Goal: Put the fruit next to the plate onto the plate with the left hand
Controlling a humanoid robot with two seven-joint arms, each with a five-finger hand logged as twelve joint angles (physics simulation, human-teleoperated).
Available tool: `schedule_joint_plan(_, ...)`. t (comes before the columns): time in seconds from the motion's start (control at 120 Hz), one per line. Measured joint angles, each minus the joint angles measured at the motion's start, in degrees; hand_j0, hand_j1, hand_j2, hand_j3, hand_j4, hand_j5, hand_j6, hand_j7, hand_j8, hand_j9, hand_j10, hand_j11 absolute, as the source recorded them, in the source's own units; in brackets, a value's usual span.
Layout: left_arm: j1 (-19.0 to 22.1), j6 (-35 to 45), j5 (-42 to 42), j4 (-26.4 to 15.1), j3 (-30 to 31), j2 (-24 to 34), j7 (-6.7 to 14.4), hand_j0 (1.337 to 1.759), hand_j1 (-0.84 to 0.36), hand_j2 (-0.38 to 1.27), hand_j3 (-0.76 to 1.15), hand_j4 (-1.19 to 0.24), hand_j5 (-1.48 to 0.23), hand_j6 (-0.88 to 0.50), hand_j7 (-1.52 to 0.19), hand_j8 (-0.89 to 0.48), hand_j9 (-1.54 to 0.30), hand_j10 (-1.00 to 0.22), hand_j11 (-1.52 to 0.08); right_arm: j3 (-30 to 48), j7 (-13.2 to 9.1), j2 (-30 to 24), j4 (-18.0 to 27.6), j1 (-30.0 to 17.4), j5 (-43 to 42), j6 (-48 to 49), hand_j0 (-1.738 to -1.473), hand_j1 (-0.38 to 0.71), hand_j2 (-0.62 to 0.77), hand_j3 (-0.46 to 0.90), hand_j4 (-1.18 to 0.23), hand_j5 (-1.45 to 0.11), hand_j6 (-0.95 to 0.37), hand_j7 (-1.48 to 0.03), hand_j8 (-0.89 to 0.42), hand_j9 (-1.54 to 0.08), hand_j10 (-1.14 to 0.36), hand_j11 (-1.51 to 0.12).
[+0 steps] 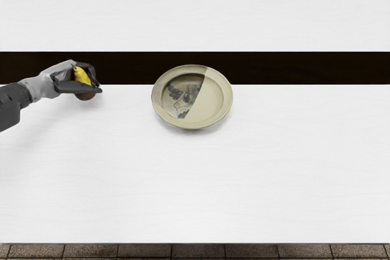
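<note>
Fruit [81, 76], yellow, sits in my left hand [72, 82], fingers curled around it, well to the left of the plate [220, 91]. I judge the grasp made; carrying it over and setting it on the plate is not yet done.

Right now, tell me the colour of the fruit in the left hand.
The fruit is yellow, darker reddish underneath; head view shows it.

Glazed ceramic plate [222, 98] — matt white table [195, 168]
</note>
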Motion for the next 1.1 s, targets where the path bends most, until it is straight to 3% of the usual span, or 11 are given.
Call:
schedule_joint_plan(0.158, -1.92, 0.16, -1.63, -0.12, 0.08, -0.53, 0.07, 1.632, -0.50, 0.30, 0.00, -0.80, -1.27, -0.72, -1.28, -0.36, -1.22, -0.39, -1.15, 0.06, -0.14, 0.00, 0.01, 0.04, 0.01, 0.00, -1.658, -0.31, -0.01, 0.00, -0.03, -0.04, -0.03, -0.04, -0.03, -0.04, -0.03, -0.04)
schedule_joint_plan(0.358, -3.45, 0.32, -2.71, -3.62, 0.13, -1.24, 0.17, 1.629, -0.50, 0.31, 0.00, -0.81, -1.26, -0.74, -1.27, -0.36, -1.23, -0.38, -1.19, 0.07, -0.17, 0.00, 0.01, 0.05, 0.01, 0.00, -1.658, -0.31, -0.01, 0.00, -0.03, -0.04, -0.03, -0.04, -0.03, -0.04, -0.03, -0.04)
schedule_joint_plan(0.733, -5.41, 0.54, -2.95, -17.70, 0.43, -3.97, 0.57, 1.630, -0.48, 0.27, 0.00, -0.83, -1.21, -0.77, -1.22, -0.40, -1.23, -0.39, -1.22, 0.08, -0.18, 0.00, 0.01, 0.05, 0.01, 0.00, -1.658, -0.31, -0.01, 0.00, -0.03, -0.04, -0.03, -0.04, -0.03, -0.04, -0.03, -0.04)
schedule_joint_plan(0.942, -8.59, 0.68, -3.10, -19.54, 0.48, -7.03, 0.77, 1.634, -0.46, 0.22, 0.00, -0.85, -1.17, -0.81, -1.18, -0.42, -1.20, -0.42, -1.20, 0.08, -0.18, 0.00, 0.01, 0.05, 0.01, 0.00, -1.658, -0.31, -0.01, 0.00, -0.03, -0.04, -0.03, -0.04, -0.03, -0.04, -0.03, -0.04)
schedule_joint_plan(1.1, -9.17, 0.70, -2.45, -18.16, 1.14, -11.57, 0.91, 1.638, -0.46, 0.20, 0.00, -0.87, -1.13, -0.82, -1.16, -0.43, -1.19, -0.42, -1.19, 0.08, -0.19, 0.00, 0.01, 0.05, 0.02, 0.00, -1.658, -0.31, -0.01, 0.00, -0.03, -0.04, -0.03, -0.04, -0.03, -0.04, -0.03, -0.04)
